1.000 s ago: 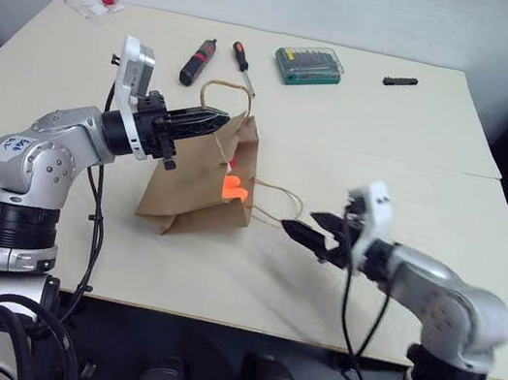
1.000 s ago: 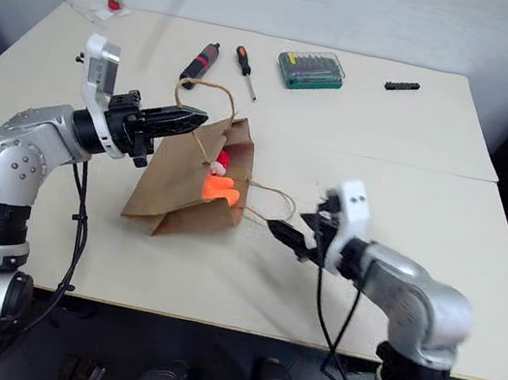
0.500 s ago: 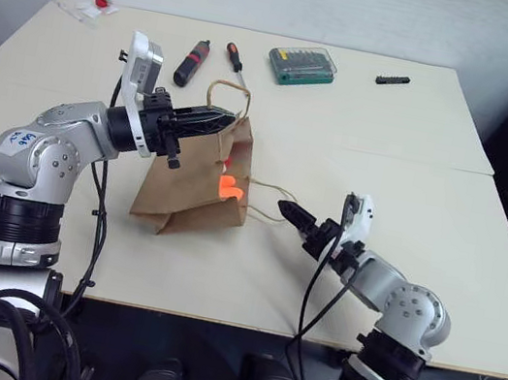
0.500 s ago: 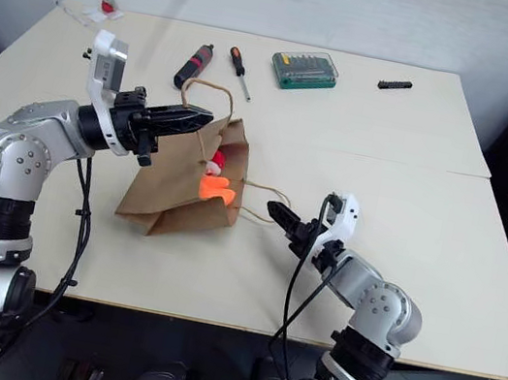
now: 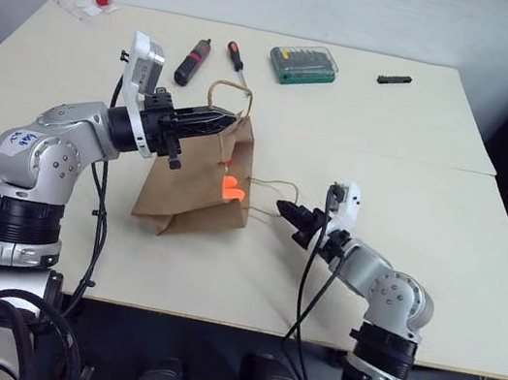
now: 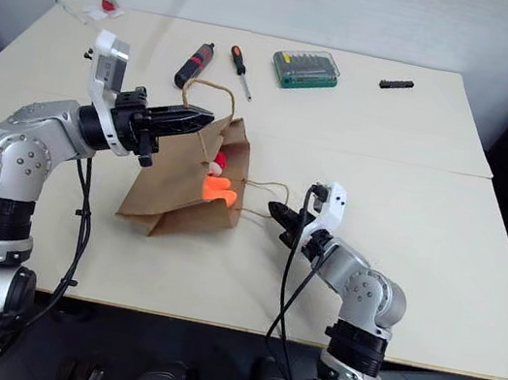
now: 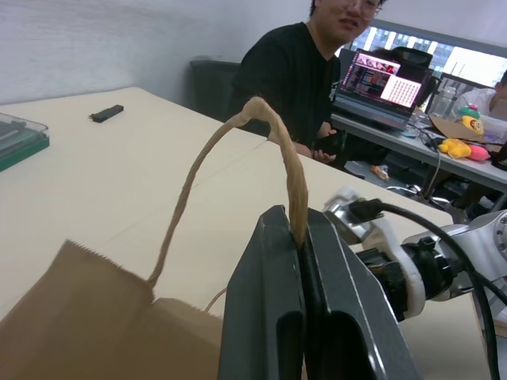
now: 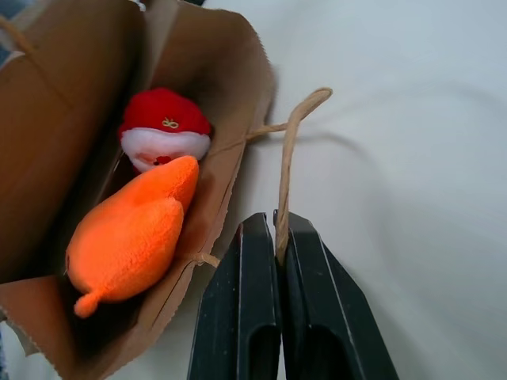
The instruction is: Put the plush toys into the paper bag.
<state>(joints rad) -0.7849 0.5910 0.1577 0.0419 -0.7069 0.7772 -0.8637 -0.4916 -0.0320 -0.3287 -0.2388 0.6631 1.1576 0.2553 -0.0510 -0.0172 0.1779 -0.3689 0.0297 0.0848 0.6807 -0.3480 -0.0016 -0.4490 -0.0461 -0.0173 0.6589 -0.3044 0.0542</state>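
with both toys already lying inside the paper bag [image 6: 180, 192], which rests on its side toward the near-left part of the table [image 6: 404, 177], mouth turned to the right edge: orange plush toy [image 8: 131, 237] at the mouth, red plush toy [image 8: 164, 127] just behind and touching it; left gripper [image 7: 303, 237] clamped tight on the upper handle [image 7: 238, 166], held up off the table; right gripper [image 8: 277, 237] pinched fully together on the lower handle [image 8: 289, 158], low over the table just right of the bag's mouth; seemingly time to stand the bag up, so best done by raising the right side to match the left, keeping both pinches firm and bringing the two loops level; worth lifting slowly, since the orange toy sits close to the lip and could slide out if the mouth tips down; better not to pull the loops apart hard, thin paper likely to tear at the glued ends; screwdrivers [image 5: 213, 57] and green bit case [image 5: 302, 64] lie well apart near the far edge, no hindrance.
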